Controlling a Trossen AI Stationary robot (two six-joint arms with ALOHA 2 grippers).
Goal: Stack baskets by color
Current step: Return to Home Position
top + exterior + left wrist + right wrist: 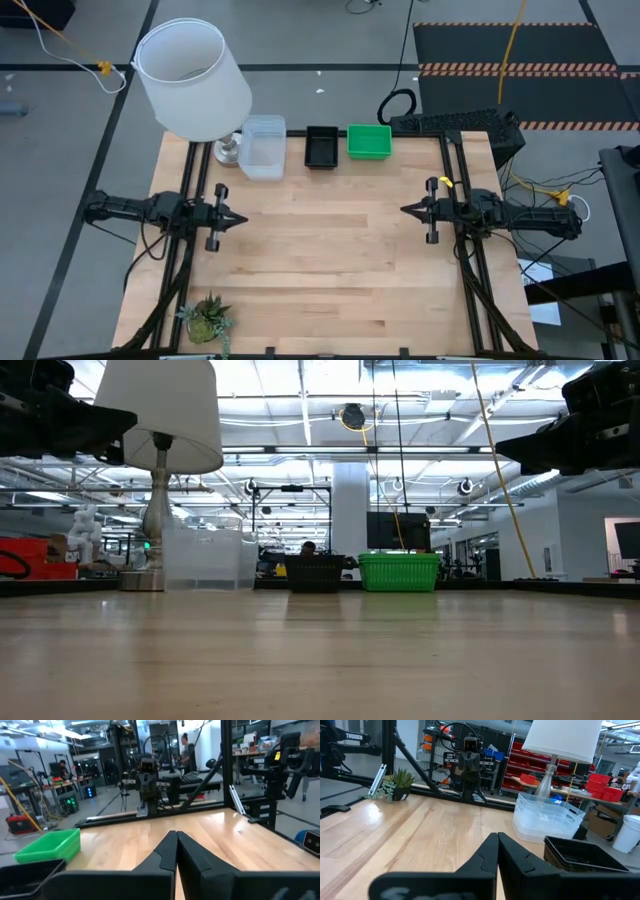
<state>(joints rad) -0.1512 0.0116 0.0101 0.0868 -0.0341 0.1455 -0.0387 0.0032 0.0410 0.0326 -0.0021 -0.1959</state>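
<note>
Clear baskets [262, 147], black baskets [321, 146] and green baskets [369, 141] nested by colour, in a row. Left gripper [240, 218] and right gripper [405, 210]: fingers pressed together.

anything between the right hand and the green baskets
Nothing visible. The right hand hangs shut over the right side of the table, and only bare wood lies between it and the green baskets at the far edge.

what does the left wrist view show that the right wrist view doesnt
Only the left wrist view: the green baskets. Only the right wrist view: the clear baskets, lamp and potted plant. Both: the black baskets, the wooden table, and a shut hand up front, the left hand in one, the right hand in the other.
</note>
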